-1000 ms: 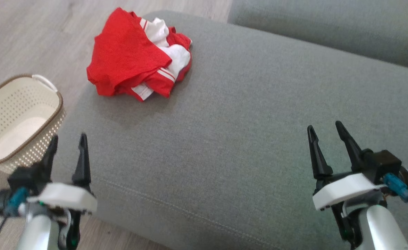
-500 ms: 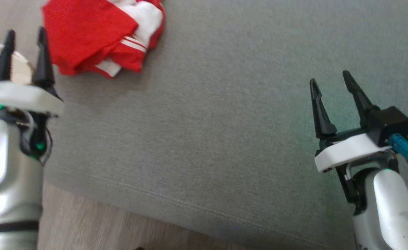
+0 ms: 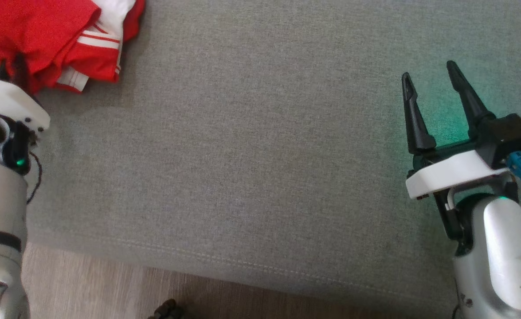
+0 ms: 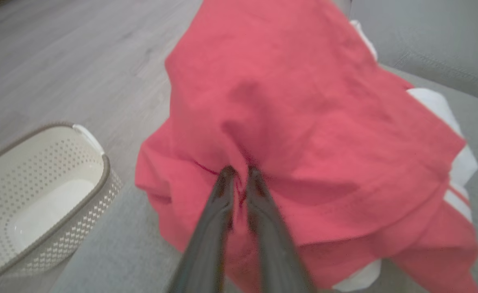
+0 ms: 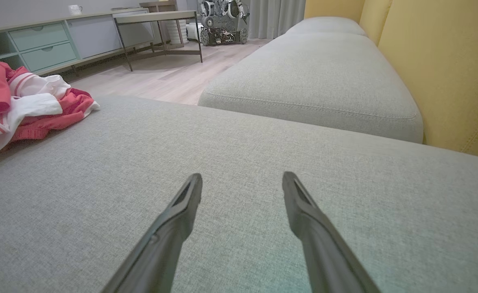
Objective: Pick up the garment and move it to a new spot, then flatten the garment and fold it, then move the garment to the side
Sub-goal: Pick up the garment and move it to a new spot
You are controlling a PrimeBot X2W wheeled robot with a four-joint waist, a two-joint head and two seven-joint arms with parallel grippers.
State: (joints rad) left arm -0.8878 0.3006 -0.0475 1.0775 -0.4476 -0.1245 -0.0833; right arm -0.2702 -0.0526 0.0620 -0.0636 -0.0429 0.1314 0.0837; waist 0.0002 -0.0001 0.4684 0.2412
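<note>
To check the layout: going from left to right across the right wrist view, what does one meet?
garment → right gripper → yellow backrest

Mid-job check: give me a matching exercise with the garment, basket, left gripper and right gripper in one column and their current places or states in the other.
Things:
1. garment
2. basket
3. left gripper
4. right gripper

Places or states:
A. fingers spread wide above bare cushion
B. on the floor beside the cushion
C. crumpled in a heap near the cushion's edge
D. fingers pinched close together on red cloth

Pairs: 1-C, 2-B, 3-D, 4-A
</note>
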